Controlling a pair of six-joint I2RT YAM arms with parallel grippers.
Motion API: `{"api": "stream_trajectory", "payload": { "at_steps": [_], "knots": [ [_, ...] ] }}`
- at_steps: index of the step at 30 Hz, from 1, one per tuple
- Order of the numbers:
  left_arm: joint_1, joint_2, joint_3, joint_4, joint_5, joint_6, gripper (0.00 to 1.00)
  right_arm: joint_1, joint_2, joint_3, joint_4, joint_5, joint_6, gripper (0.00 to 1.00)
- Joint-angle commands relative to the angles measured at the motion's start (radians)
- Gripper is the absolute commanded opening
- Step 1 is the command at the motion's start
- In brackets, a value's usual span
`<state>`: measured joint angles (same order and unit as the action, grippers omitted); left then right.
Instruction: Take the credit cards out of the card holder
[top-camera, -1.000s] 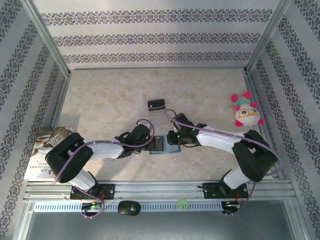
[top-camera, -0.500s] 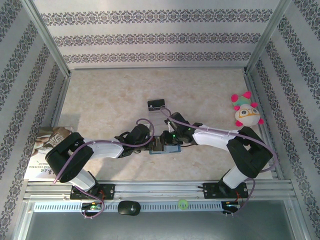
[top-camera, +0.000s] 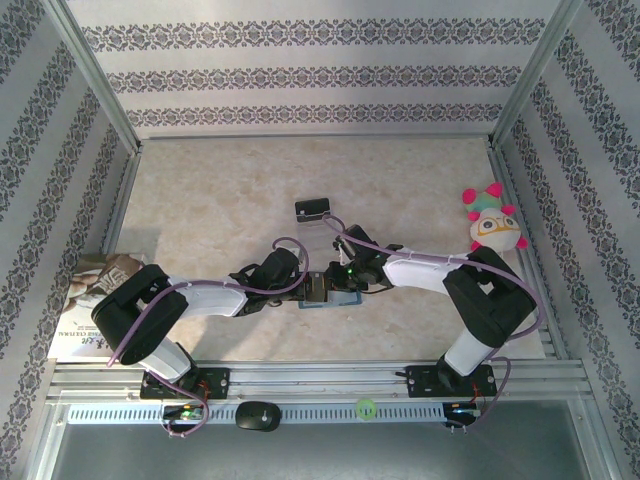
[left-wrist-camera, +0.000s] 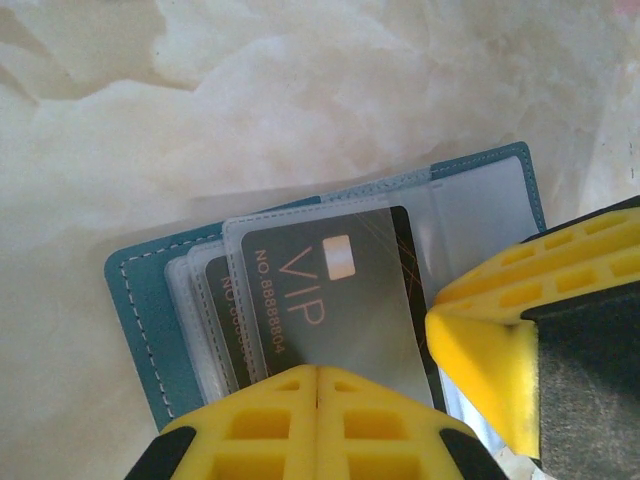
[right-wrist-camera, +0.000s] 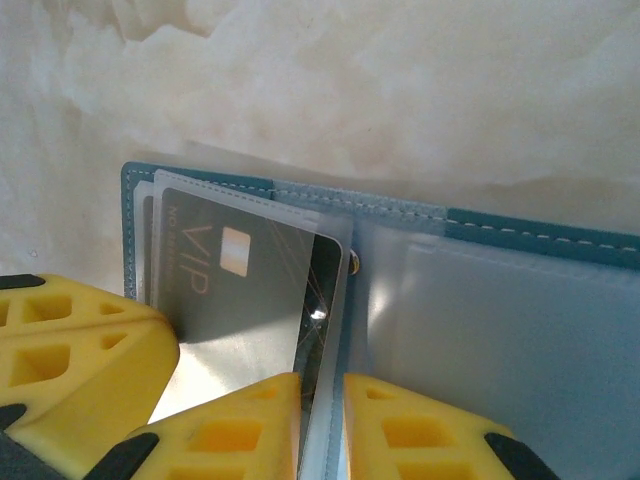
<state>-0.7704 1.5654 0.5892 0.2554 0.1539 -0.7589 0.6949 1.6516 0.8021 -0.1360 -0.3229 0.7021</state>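
Note:
The teal card holder (top-camera: 326, 300) lies open on the table between both grippers. Its clear sleeves hold a dark VIP credit card (left-wrist-camera: 330, 300) on top and another dark card (left-wrist-camera: 213, 315) behind it. My left gripper (left-wrist-camera: 318, 385) is shut, its joined tips pressing down on the top sleeve near the card's end. My right gripper (right-wrist-camera: 322, 420) is narrowly open; the VIP card's (right-wrist-camera: 230, 290) lifted edge and the sleeve's edge sit in the slim gap between its fingers. In the top view, the left gripper (top-camera: 308, 288) and right gripper (top-camera: 338, 283) meet over the holder.
A clear stand with a black piece (top-camera: 313, 209) sits just behind the holder. A plush toy (top-camera: 492, 222) rests by the right wall, and a booklet (top-camera: 95, 300) lies at the left edge. Metal frame posts and patterned walls enclose the table.
The right gripper has slid left onto the card holder and its jaws are still narrowly open around the card's edge. The left gripper stays shut in place.

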Motion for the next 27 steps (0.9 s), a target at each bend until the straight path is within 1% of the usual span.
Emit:
{"api": "stream_trajectory", "payload": {
  "at_steps": [1, 9, 13, 20, 25, 27],
  "knots": [
    [0.011, 0.024, -0.034, -0.056, -0.010, 0.006, 0.00, -0.012, 0.020, 0.006, 0.015, -0.031, 0.004, 0.20],
    [0.011, 0.036, -0.028, -0.052, -0.001, 0.010, 0.00, -0.011, 0.039, 0.006, 0.048, -0.066, 0.005, 0.20],
    [0.011, 0.032, -0.030, -0.054, -0.005, 0.007, 0.00, -0.011, 0.048, 0.015, 0.020, -0.048, 0.004, 0.21],
    [0.016, -0.006, -0.051, -0.068, -0.023, -0.004, 0.00, 0.011, 0.061, 0.052, -0.106, 0.111, -0.042, 0.16],
    [0.023, -0.018, -0.066, -0.073, -0.025, -0.012, 0.00, 0.028, 0.053, 0.055, -0.137, 0.186, -0.052, 0.15],
    [0.026, -0.024, -0.069, -0.076, -0.028, -0.013, 0.03, 0.034, 0.047, 0.059, -0.156, 0.221, -0.054, 0.16]
  ]
}}
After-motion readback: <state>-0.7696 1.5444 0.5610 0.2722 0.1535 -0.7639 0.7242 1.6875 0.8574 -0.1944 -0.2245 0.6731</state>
